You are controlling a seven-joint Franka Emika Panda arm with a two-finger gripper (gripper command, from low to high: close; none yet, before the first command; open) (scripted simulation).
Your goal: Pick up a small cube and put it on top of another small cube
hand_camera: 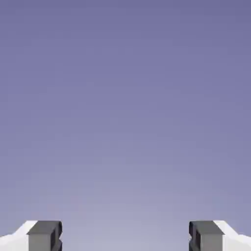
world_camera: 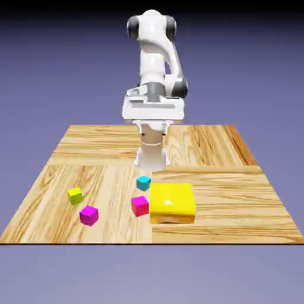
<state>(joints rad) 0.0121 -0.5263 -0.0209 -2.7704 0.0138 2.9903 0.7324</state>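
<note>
The small cube (world_camera: 89,215), violet-tinged magenta, sits on the wooden table (world_camera: 237,196) near its front edge at the exterior view's left. The other small cube (world_camera: 75,195), lime, rests just behind it and slightly further left, apart from it. My gripper (world_camera: 153,126) hangs high above the table's far half, well away from both cubes. In the hand view my gripper (hand_camera: 125,236) faces only plain backdrop. Its two grey fingertips (hand_camera: 45,235) stand wide apart with nothing between them. No cube shows in the hand view.
A hot-pink small cube (world_camera: 140,205) sits against the left side of a large flat yellow block (world_camera: 171,202). A cyan small cube (world_camera: 143,183) lies just behind the pink one. The robot's base (world_camera: 151,155) stands at the table's far middle.
</note>
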